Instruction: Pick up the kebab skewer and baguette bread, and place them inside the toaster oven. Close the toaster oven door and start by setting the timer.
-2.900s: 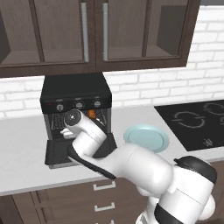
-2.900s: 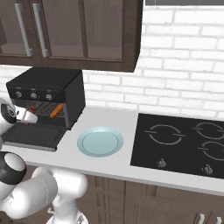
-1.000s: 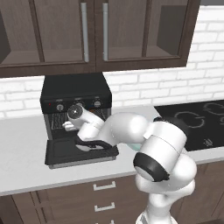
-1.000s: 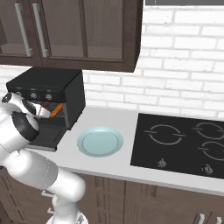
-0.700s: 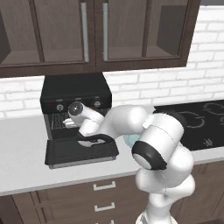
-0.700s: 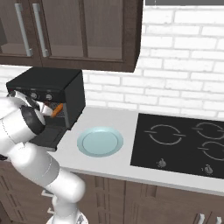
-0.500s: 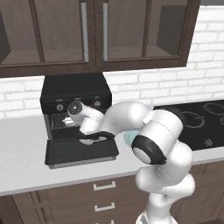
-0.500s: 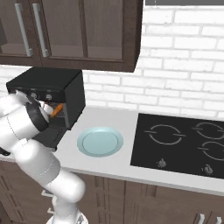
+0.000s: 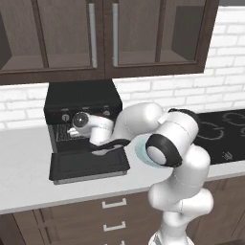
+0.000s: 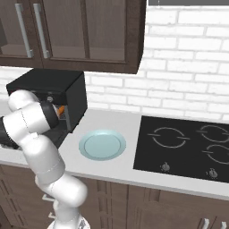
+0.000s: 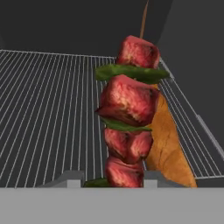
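The tabletop (image 9: 28,158) carried a black toaster oven (image 9: 81,98) under dark wall cupboards (image 9: 103,36), with a black cooktop (image 10: 188,145) off to the arm's right. The oven door (image 9: 88,165) lay dropped open and flat in front of the box. A pale blue plate (image 10: 102,144) sat bare between oven and cooktop. The arm reached into the oven mouth. Inside, the baguette (image 11: 168,144) lay on the wire rack (image 11: 52,109) along its right side. The jaws were pinching the kebab skewer (image 11: 129,118), held just above the rack, close beside the baguette.
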Available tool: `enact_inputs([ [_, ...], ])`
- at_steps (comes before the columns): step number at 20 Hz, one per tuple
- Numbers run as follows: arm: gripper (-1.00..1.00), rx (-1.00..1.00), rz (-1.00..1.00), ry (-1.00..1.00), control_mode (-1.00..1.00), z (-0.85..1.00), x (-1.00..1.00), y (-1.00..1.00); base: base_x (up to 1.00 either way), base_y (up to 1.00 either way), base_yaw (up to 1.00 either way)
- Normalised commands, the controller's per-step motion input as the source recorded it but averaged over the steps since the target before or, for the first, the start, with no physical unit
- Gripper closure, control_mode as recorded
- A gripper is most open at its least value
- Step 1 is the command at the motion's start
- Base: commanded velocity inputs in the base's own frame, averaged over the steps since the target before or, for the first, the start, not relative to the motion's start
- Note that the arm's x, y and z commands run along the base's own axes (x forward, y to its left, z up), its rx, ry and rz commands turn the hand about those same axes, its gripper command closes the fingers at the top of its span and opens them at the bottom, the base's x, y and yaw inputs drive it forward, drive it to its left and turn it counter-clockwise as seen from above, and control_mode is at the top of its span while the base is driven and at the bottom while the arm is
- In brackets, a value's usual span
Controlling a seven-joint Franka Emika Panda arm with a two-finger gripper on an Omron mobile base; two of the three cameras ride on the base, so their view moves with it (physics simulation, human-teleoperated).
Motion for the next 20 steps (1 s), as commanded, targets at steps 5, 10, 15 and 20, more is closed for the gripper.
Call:
enact_inputs([
  [5, 1.0, 0.0, 0.0, 0.0, -1.0, -0.01, 0.3, 0.0, 0.0, 0.0, 0.0],
  [10, -1.0, 0.0, 0.0, 0.0, -1.0, -0.01, 0.23, 0.0, 0.0, 0.0, 0.0],
  [15, -1.0, 0.0, 0.0, 0.0, -1.0, 0.0, 0.05, 0.0, 0.0, 0.0, 0.0],
  [20, -1.0, 0.0, 0.0, 0.0, -1.0, 0.0, 0.07, 0.0, 0.0, 0.0, 0.0],
])
